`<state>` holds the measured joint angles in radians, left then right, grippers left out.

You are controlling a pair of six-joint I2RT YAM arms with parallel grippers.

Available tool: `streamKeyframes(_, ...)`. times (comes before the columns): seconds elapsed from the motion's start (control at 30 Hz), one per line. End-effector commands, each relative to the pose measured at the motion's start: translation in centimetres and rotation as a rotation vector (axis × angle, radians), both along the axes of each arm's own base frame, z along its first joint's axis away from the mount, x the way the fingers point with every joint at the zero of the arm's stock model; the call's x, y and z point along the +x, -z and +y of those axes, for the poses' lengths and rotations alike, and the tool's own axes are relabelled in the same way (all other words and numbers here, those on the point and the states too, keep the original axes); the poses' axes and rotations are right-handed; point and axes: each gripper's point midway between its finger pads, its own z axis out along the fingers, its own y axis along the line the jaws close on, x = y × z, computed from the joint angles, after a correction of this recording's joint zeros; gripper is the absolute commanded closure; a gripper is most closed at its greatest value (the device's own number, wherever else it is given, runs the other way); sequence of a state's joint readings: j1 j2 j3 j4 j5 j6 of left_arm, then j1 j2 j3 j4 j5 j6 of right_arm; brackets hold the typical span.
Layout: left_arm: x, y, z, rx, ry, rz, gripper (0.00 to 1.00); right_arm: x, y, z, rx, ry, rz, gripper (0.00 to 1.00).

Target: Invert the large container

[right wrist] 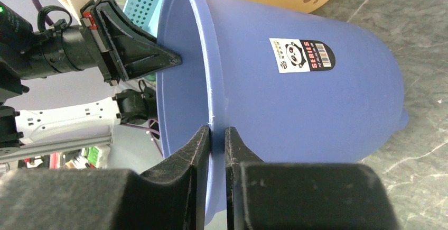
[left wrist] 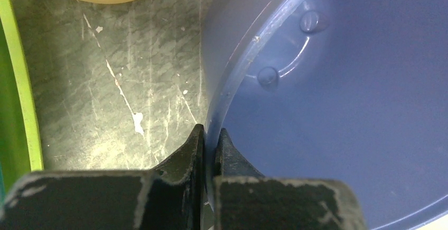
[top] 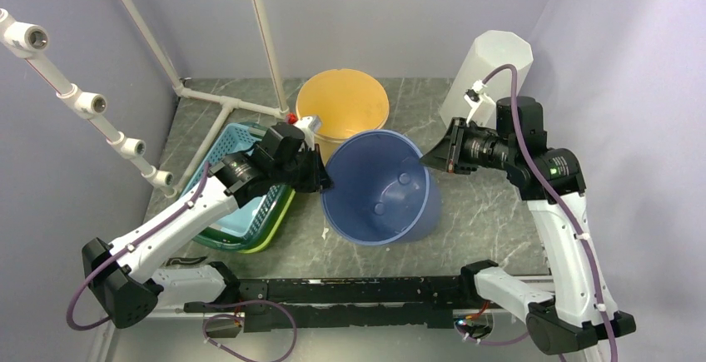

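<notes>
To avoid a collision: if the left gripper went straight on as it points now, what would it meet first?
The blue bucket itself: the left gripper is shut on its rim, so the rim would press deeper between the fingers. Beyond that, probably the bucket's inner wall; depth is unclear.

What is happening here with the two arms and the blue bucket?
Both arms are handling the blue bucket. The left gripper and the right gripper are each shut on its rim, on opposite sides. The bucket is tilted, with its opening toward the arms' bases, so it is not yet upside down. An orange bucket sits just behind it.
</notes>
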<state>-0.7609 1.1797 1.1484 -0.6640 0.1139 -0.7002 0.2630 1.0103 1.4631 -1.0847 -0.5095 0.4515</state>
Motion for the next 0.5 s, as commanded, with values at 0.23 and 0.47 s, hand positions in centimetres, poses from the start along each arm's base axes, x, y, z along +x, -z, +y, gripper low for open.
streamKeyframes(0.23,1.66,-2.36,-1.17,-0.076,-0.019,-0.094,0.97,-0.45,-0.62,0.49,-0.015,-0.071,-0.002,0.80)
streamKeyframes(0.47,1.88,-2.55,-1.78,-0.095,-0.005,-0.100,0.97,-0.57,-0.86,0.85,-0.024,-0.090,-0.010,0.95)
